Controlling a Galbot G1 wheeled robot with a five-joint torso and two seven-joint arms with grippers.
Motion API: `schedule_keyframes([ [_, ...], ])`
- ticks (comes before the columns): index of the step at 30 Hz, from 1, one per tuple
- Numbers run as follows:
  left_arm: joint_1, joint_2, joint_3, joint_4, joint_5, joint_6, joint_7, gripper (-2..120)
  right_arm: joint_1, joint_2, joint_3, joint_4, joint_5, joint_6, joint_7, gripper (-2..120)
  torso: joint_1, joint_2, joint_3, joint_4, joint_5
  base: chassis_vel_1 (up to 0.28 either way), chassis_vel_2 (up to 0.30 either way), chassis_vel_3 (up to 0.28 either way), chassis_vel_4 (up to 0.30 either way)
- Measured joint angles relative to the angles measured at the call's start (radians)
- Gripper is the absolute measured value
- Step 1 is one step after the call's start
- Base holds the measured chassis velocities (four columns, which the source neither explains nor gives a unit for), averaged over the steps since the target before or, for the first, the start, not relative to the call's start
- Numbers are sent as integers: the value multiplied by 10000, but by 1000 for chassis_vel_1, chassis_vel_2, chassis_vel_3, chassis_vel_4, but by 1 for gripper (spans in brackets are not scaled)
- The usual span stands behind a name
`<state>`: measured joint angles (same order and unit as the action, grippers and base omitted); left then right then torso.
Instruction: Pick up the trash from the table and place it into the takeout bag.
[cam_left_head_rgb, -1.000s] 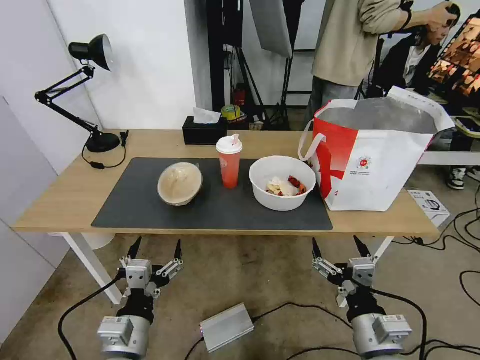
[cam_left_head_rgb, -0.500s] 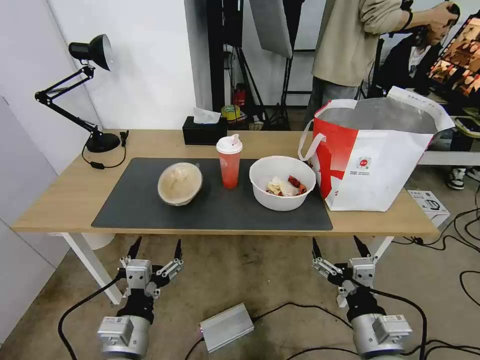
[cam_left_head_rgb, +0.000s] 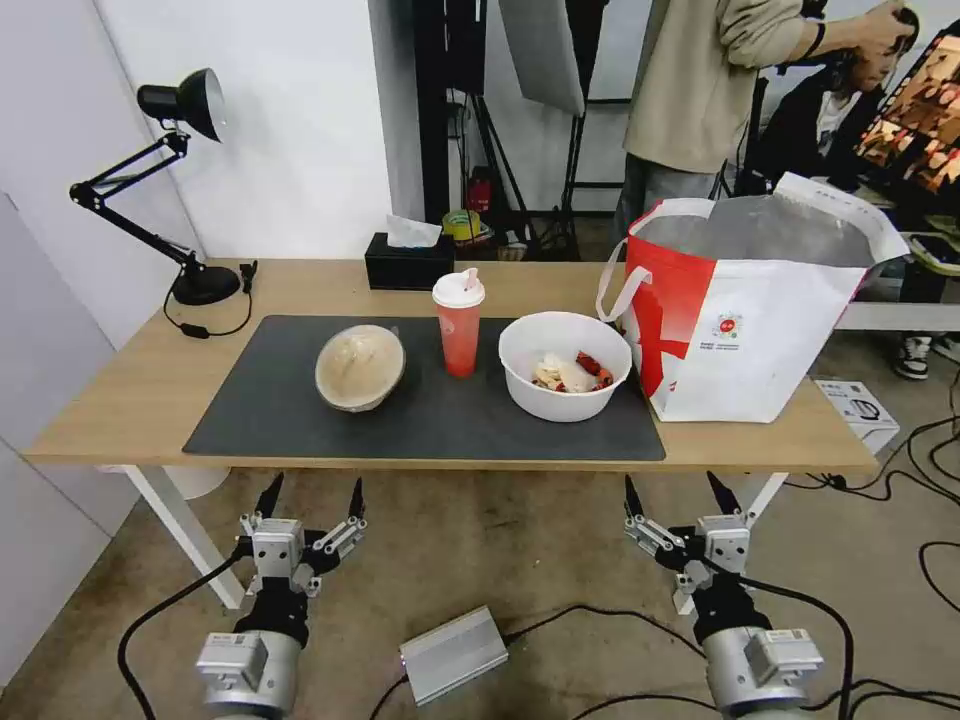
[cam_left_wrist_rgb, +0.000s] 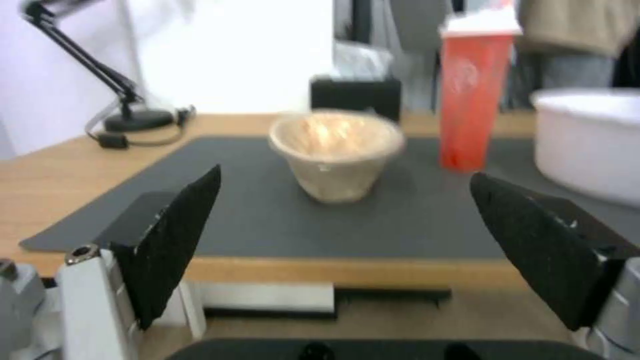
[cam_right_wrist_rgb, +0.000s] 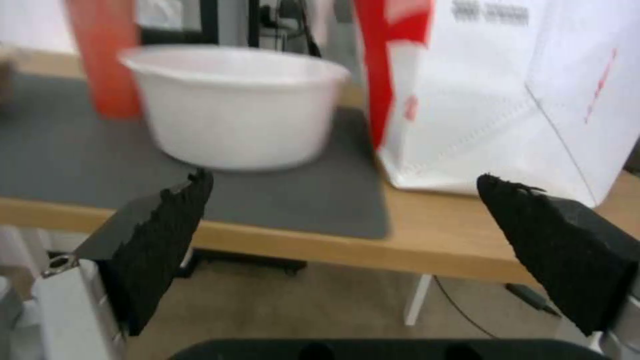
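Head view: both grippers, left (cam_left_head_rgb: 311, 492) and right (cam_left_head_rgb: 677, 490), hang below the bench (cam_left_head_rgb: 120, 400) edge, fingers wide and empty, so reaching past the white bowl (cam_left_head_rgb: 565, 365) risks tipping the red cup (cam_left_head_rgb: 459, 325) or nudging the takeout bag (cam_left_head_rgb: 745, 310).

Dark grey mat (cam_left_head_rgb: 300, 420) on light-wood table (cam_left_head_rgb: 120, 400); tan bowl (cam_left_head_rgb: 360, 366), red cup (cam_left_head_rgb: 459, 335) white-lidded, white bowl (cam_left_head_rgb: 565, 366), red-and-white bag (cam_left_head_rgb: 760, 320).

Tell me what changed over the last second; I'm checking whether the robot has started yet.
Nothing visibly changed. The left gripper and right gripper hang open below the table edge, and the tan bowl, red cup, white bowl and takeout bag sit where they were.
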<state>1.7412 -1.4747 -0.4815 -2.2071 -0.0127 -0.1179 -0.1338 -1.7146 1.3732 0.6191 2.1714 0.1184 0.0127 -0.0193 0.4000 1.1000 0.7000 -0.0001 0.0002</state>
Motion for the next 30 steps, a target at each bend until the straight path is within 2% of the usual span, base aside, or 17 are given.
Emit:
schedule_keyframes([
  [1, 0, 0, 0, 0, 0, 0, 0, 100, 0, 0, 0, 0, 0, 0, 0, 100, 0, 0, 0, 0, 0, 0, 0, 0, 0],
  [2, -211, 92, 262, 342, -53, -435, -495, 100, 315, -462, 251, -464, 439, 61, -70, 100, 1, -1, 1, -1, 2, 0, 0, 0, 0],
  [3, -300, 141, 366, 470, -115, -674, -698, 100, 583, -845, 466, -851, 800, 113, -131, 100, 1, -3, 2, -3, -5, 0, 0, 0, 0],
  [5, -235, 273, 304, 259, -297, -1061, -870, 100, 1016, -1478, 848, -1482, 1389, 191, -209, 100, 4, -4, 3, 3, 3, 0, 0, 0, 0],
  [8, -83, 321, 242, -21, -332, -1131, -890, 100, 1105, -1674, 932, -1640, 1654, 330, -274, 100, 3, -4, 3, 2, 8, 0, 0, 0, 0],
  [9, -7, 347, 159, -174, -329, -1136, -894, 100, 970, -1918, 1056, -1359, 1956, 710, -381, 100, 4, -4, 3, -1, 11, 0, 0, 0, 0],
  [11, 30, 355, 130, -257, -323, -1137, -900, 100, 925, -2024, 1110, -1187, 2037, 841, -430, 100, 3, -3, 2, 0, -1, 0, 0, 0, 0],
  [12, 121, 379, 48, -463, -289, -1137, -890, 100, 785, -2214, 1168, -775, 2159, 1045, -566, 100, 0, 0, -1, 1, -17, 0, 0, 0, 0],
  [13, 178, 397, -5, -594, -274, -1134, -893, 100, 720, -2262, 1167, -620, 2186, 1050, -606, 100, 0, -2, 0, 0, 4, 0, 0, 0, 0],
  [14, 225, 409, -30, -705, -255, -1125, -891, 100, 695, -2288, 1168, -498, 2196, 1051, -636, 100, 1, -2, 0, 0, 7, 0, 0, 0, 0],
  [17, 342, 424, -76, -914, -190, -1075, -877, 100, 642, -2319, 1168, -205, 2202, 1022, -689, 100, 1, -1, 0, 1, -5, 0, 0, 0, 0],
  [23, 721, 573, -274, -1415, 4, -936, -808, 100, 461, -2421, 1201, 435, 2358, 789, -778, 100, 0, -1, 0, 1, -3, 0, 0, 0, 0],
  [30, 861, 778, -502, -1585, -4, -897, -778, 100, 342, -2642, 1312, 864, 2567, 614, -830, 100, 0, 0, 0, 0, -2, 0, 0, 0, 0],
])
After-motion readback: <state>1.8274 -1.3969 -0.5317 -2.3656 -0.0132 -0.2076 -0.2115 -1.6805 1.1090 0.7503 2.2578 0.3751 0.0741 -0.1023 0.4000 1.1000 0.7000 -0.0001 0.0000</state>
